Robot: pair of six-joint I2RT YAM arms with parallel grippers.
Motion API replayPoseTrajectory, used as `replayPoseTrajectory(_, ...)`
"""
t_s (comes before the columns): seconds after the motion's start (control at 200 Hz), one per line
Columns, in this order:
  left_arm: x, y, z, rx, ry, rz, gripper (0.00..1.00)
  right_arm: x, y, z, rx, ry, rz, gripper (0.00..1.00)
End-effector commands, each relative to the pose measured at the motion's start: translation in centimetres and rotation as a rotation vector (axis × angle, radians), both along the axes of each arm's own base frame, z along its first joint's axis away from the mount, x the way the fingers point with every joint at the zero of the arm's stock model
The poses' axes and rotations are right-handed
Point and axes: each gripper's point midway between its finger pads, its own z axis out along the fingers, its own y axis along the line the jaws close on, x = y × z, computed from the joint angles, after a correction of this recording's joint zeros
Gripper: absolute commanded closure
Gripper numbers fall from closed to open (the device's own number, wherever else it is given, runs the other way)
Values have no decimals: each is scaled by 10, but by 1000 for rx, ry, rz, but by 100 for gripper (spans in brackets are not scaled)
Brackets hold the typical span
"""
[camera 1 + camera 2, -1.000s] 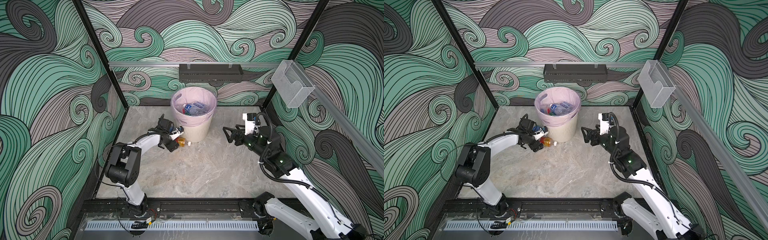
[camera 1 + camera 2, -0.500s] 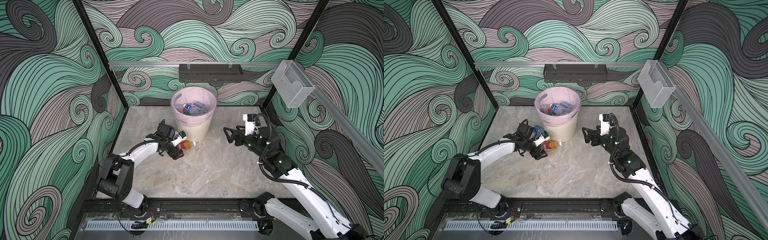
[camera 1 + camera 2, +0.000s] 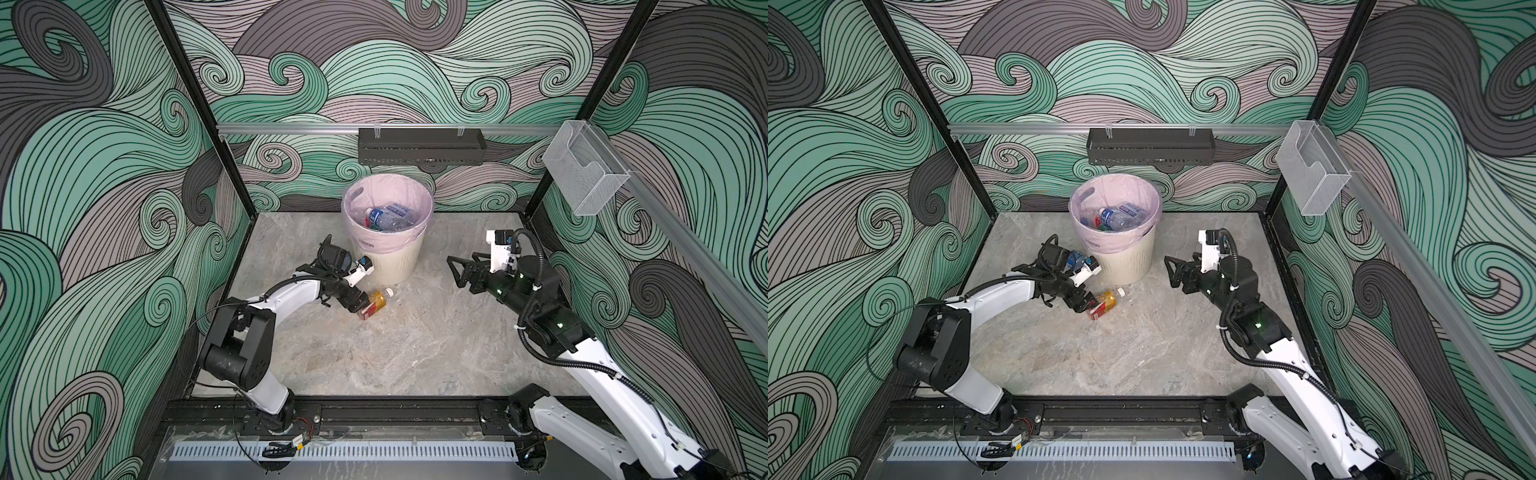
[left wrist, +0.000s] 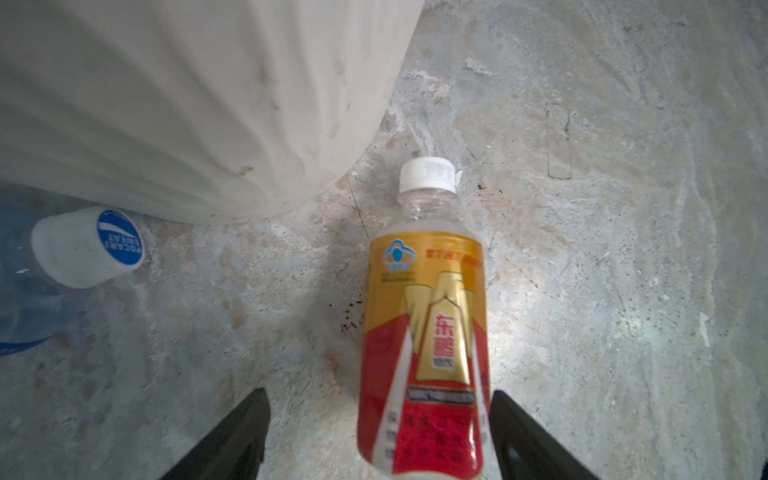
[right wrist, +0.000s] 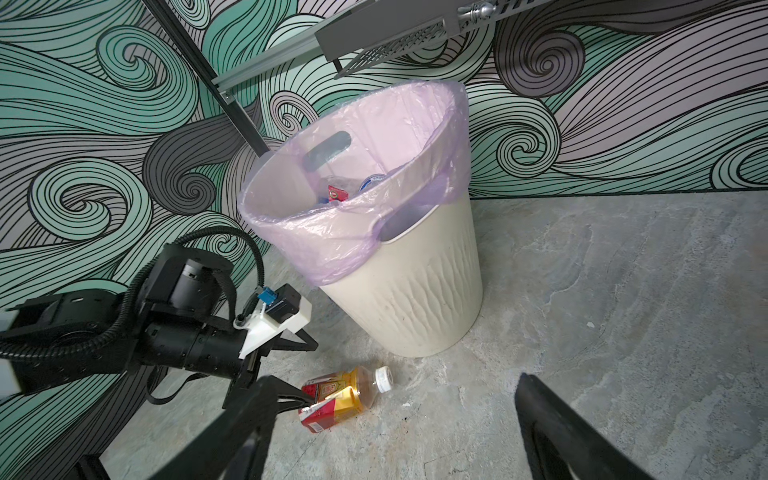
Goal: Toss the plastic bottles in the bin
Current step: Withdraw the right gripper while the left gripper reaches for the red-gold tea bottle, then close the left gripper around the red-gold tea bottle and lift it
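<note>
The red-and-gold bottle (image 4: 424, 324), laid on the table (image 4: 602, 249) near the foot of the bin (image 4: 208, 104), is not yet between the spread left fingers (image 4: 245, 432), which hover off-centre near its base, the right fingers (image 5: 544, 424) being spread and empty, so it could be squirted out when squeezed.

Bottle (image 4: 424, 332): red/gold lbl, white cap. Bin (image 3: 395, 266): cream, ribbed, w/ pink bag (image 3: 390, 239). Walls (image 3: 91, 199): teal/grey swirls.
</note>
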Motion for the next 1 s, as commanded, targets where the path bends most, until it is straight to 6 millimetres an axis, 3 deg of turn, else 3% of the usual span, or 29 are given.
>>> replayPoseTrajectory(0.0,1,-13,13,-56,9,-29,14,-3,-7,5,13,-19,-22,10)
replayPoseTrajectory(0.29,-15,-18,7,-53,83,-57,14,0,-4,2,23,-13,-16,10)
replayPoseTrajectory(0.721,1,-30,-5,5,165,81,9,-2,-7,-1,12,-10,-25,10)
replayPoseTrajectory(0.996,-7,-42,-28,74,170,95,9,-2,-7,-2,6,-11,-27,10)
